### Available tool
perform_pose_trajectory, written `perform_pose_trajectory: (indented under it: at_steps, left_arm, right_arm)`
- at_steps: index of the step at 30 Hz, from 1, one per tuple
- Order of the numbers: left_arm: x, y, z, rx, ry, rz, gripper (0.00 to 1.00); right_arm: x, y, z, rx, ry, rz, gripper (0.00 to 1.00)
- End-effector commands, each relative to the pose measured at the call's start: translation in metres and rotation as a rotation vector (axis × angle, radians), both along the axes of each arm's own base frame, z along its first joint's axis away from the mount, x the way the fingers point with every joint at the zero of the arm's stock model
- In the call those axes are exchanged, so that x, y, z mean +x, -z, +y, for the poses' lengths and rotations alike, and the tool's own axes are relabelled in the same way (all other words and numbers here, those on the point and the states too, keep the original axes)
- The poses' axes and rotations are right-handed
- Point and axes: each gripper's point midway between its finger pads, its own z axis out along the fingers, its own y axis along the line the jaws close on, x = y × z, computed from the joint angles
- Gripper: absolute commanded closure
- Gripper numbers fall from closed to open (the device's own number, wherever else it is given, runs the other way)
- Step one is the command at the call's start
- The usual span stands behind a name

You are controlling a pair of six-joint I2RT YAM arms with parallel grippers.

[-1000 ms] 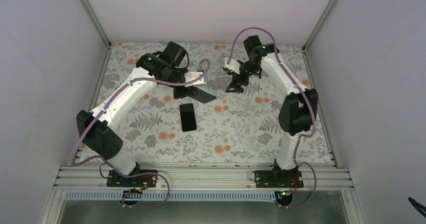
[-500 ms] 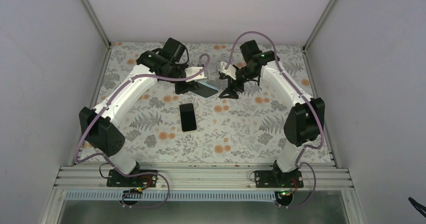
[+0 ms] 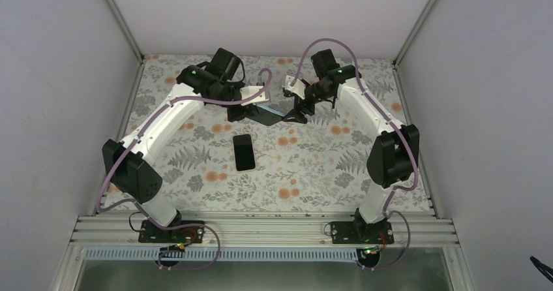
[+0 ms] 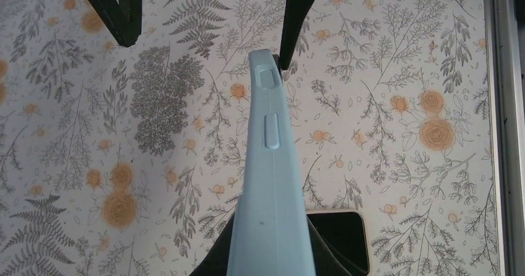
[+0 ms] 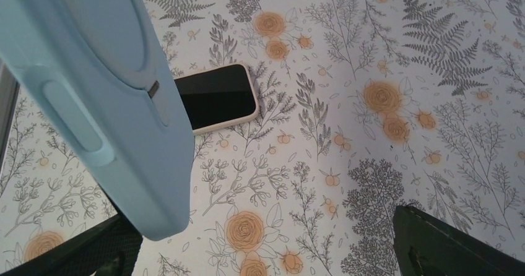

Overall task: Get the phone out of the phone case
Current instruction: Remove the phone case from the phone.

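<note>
The black phone [image 3: 244,152] lies flat on the floral mat, out of its case; it also shows in the right wrist view [image 5: 216,96] and the left wrist view [image 4: 337,239]. My left gripper [image 3: 242,112] is shut on the light blue phone case [image 3: 267,115] and holds it on edge above the mat. The case runs up the left wrist view [image 4: 267,164] from my left gripper [image 4: 269,260]. My right gripper [image 3: 295,112] is open at the case's far end. In the right wrist view the case [image 5: 93,103] hangs by the left finger of my right gripper [image 5: 266,251].
The floral mat [image 3: 313,167] covers the table inside white walls with metal corner posts. The right gripper's two dark fingers [image 4: 117,10] show at the top of the left wrist view. The phone lies just in front of the held case.
My right gripper has moved left and up to the case's far end. My left gripper has drawn the case slightly back and up. The phone has not moved.
</note>
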Motion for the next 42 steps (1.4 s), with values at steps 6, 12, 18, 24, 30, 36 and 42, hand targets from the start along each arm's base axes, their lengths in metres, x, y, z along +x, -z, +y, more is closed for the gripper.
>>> perform_pose_trajectory:
  at_steps: [6,12,18,24,30,36,42]
  left_arm:
    - [0.001,-0.015,-0.003,-0.046,0.007,-0.028,0.98]
    - [0.002,-0.012,0.0,-0.042,-0.003,-0.03,0.98]
    - [0.002,-0.014,0.001,-0.047,-0.004,-0.032,0.98]
    - [0.004,-0.015,0.0,-0.046,-0.011,-0.037,0.98]
    - [0.008,-0.013,0.0,-0.047,-0.016,-0.042,0.98]
    - [0.009,-0.015,0.0,-0.051,-0.021,-0.044,0.98]
    - [0.009,-0.016,-0.003,-0.059,-0.014,-0.035,0.98]
  right_arm:
    - [0.012,-0.002,-0.005,-0.028,0.016,-0.025,0.0]
    - [0.015,-0.002,-0.01,-0.025,0.026,-0.024,0.0]
    - [0.016,-0.001,-0.012,-0.032,0.028,-0.023,0.0]
    - [0.011,-0.002,-0.011,-0.023,0.006,-0.004,0.01]
    - [0.013,-0.001,-0.009,-0.015,0.013,-0.005,0.02]
    - [0.017,0.004,-0.006,-0.018,0.016,-0.006,0.03]
    - [0.021,0.003,-0.004,-0.008,0.019,-0.007,0.03]
